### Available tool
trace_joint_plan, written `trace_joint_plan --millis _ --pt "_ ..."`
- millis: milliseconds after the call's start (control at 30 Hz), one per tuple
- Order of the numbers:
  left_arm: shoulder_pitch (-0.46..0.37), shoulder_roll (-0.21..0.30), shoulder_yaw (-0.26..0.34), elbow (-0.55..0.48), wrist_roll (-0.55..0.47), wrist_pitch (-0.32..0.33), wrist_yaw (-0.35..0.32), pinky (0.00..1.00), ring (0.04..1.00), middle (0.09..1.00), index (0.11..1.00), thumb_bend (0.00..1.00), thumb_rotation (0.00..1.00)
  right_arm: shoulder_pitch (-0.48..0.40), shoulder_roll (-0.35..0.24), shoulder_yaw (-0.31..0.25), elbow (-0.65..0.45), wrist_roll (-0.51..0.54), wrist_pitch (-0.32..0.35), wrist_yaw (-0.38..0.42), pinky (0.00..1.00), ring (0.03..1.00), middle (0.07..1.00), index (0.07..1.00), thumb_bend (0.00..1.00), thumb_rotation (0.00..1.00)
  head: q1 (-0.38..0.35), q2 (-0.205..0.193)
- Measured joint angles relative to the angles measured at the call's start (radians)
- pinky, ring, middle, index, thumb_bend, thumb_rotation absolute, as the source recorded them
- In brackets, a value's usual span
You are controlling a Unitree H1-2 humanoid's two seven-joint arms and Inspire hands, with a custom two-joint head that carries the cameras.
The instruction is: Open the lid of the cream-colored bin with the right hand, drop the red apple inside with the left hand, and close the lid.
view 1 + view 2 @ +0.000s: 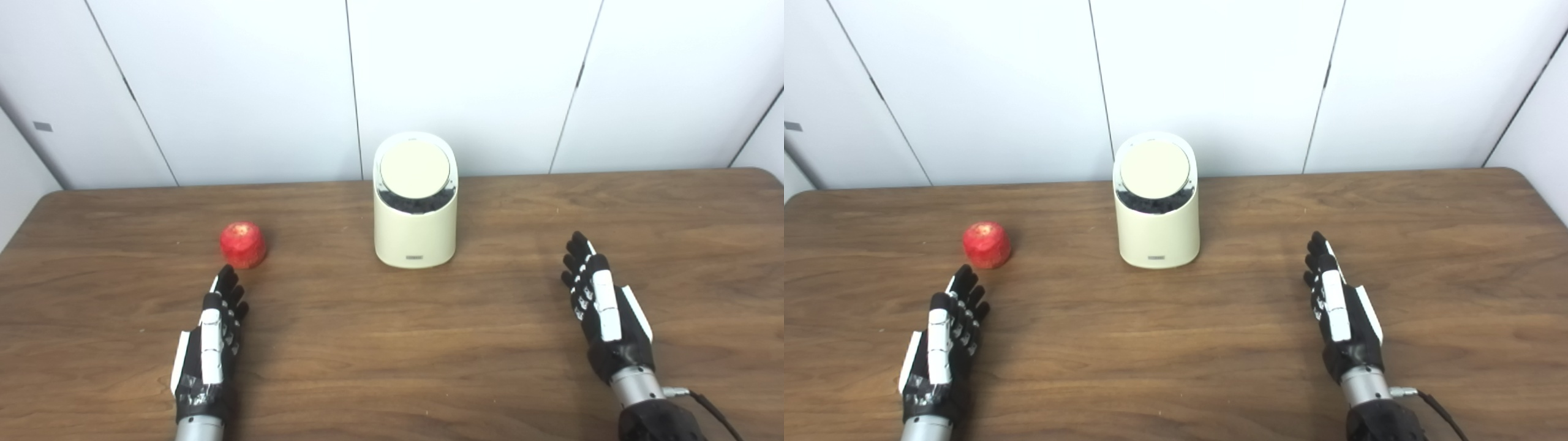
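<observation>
A cream-colored bin stands upright at the middle back of the wooden table. Its round lid is tilted, and a dark gap shows below its front edge. A red apple lies on the table left of the bin. My left hand is open and empty, its fingertips just short of the apple. My right hand is open and empty, on the table to the right of the bin and well apart from it.
White wall panels stand right behind the table's back edge. A thin cable runs from my right wrist toward the bottom right corner.
</observation>
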Motion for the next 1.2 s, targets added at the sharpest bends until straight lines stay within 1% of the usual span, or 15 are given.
trace_joint_plan --millis 267,533,567,600,633,700,767,833,867,900,933,1000,1033,1067,1200 --pt "0.000 0.000 0.000 0.000 0.002 0.001 0.000 1.00 0.998 0.993 0.993 0.61 0.95 0.000 -0.002 0.003 -0.005 0.001 0.010 0.001 1.00 1.000 1.000 1.000 0.56 1.00 0.000 -0.003" --pt "0.000 0.000 0.000 0.000 0.002 0.001 0.000 1.00 0.997 0.994 0.991 0.58 0.93 0.000 -0.001 0.003 -0.012 0.001 0.028 0.001 1.00 1.000 1.000 1.000 0.56 1.00 0.000 -0.003" --pt "0.001 0.000 -0.001 0.000 0.002 0.002 0.000 1.00 0.998 0.994 0.992 0.58 0.94 0.000 -0.002 0.003 -0.012 0.001 0.028 0.001 1.00 1.000 1.000 1.000 0.56 1.00 0.003 -0.027" --pt "0.001 0.000 -0.001 0.000 0.003 0.002 0.000 1.00 0.999 0.995 0.994 0.58 0.94 0.000 -0.002 0.004 -0.012 0.000 0.028 0.001 1.00 1.000 1.000 1.000 0.57 1.00 0.006 -0.040" --pt "0.001 0.000 -0.001 0.000 0.003 0.001 0.000 1.00 1.000 0.996 0.997 0.58 0.93 0.000 -0.002 0.004 -0.012 -0.002 0.027 0.001 1.00 1.000 1.000 1.000 0.57 0.97 0.008 -0.060" --pt "0.002 0.000 -0.005 0.000 0.016 -0.001 0.001 1.00 1.000 0.997 1.000 0.59 0.94 0.001 -0.004 0.008 -0.012 -0.013 0.026 0.001 1.00 1.000 1.000 1.000 0.62 0.91 0.008 -0.086" --pt "0.004 0.001 -0.011 0.004 0.035 -0.011 0.001 1.00 0.998 0.992 0.993 0.60 0.93 0.003 -0.011 0.019 -0.012 -0.036 0.023 0.001 1.00 1.000 1.000 1.000 0.66 0.89 0.008 -0.086" --pt "0.006 0.000 -0.016 0.016 0.053 -0.034 0.001 1.00 1.000 0.993 0.993 0.61 0.93 0.004 -0.020 0.026 -0.012 -0.055 0.020 0.001 1.00 1.000 1.000 1.000 0.68 0.86 0.003 -0.127" --pt "0.007 -0.001 -0.018 0.021 0.058 -0.042 0.002 1.00 1.000 0.991 0.987 0.61 0.92 0.005 -0.023 0.027 -0.013 -0.059 0.018 0.001 1.00 1.000 1.000 1.000 0.67 0.83 0.005 -0.136" --pt "0.008 -0.003 -0.019 0.025 0.059 -0.049 0.002 1.00 1.000 0.992 0.986 0.61 0.92 0.006 -0.025 0.029 -0.013 -0.065 0.015 0.000 1.00 1.000 1.000 1.000 0.65 0.82 0.006 -0.167" --pt "0.009 -0.004 -0.020 0.029 0.060 -0.059 0.002 1.00 1.000 0.992 0.986 0.61 0.92 0.006 -0.025 0.030 -0.012 -0.072 0.014 -0.001 1.00 1.000 1.000 1.000 0.65 0.81 0.006 -0.167" --pt "0.012 -0.008 -0.021 0.036 0.061 -0.074 0.002 1.00 1.000 0.998 0.991 0.60 0.92 0.005 -0.025 0.038 -0.012 -0.094 0.012 -0.008 1.00 0.992 0.993 0.999 0.64 0.79 0.008 -0.202" --pt "0.013 -0.008 -0.021 0.036 0.061 -0.077 0.002 1.00 1.000 0.999 0.992 0.60 0.92 0.004 -0.025 0.042 -0.012 -0.110 0.012 -0.012 1.00 0.990 0.991 0.999 0.64 0.79 0.008 -0.202" --pt "0.013 -0.008 -0.022 0.036 0.061 -0.078 0.002 1.00 1.000 1.000 0.994 0.57 0.93 0.001 -0.024 0.046 -0.012 -0.117 0.012 -0.015 1.00 0.996 0.995 0.997 0.64 0.76 0.009 -0.216" --pt "0.013 -0.010 -0.022 0.038 0.060 -0.079 0.002 1.00 1.000 1.000 1.000 0.52 0.95 -0.031 -0.022 0.055 -0.010 -0.136 0.014 -0.019 0.99 0.983 0.990 0.991 0.64 0.74 0.009 -0.228"
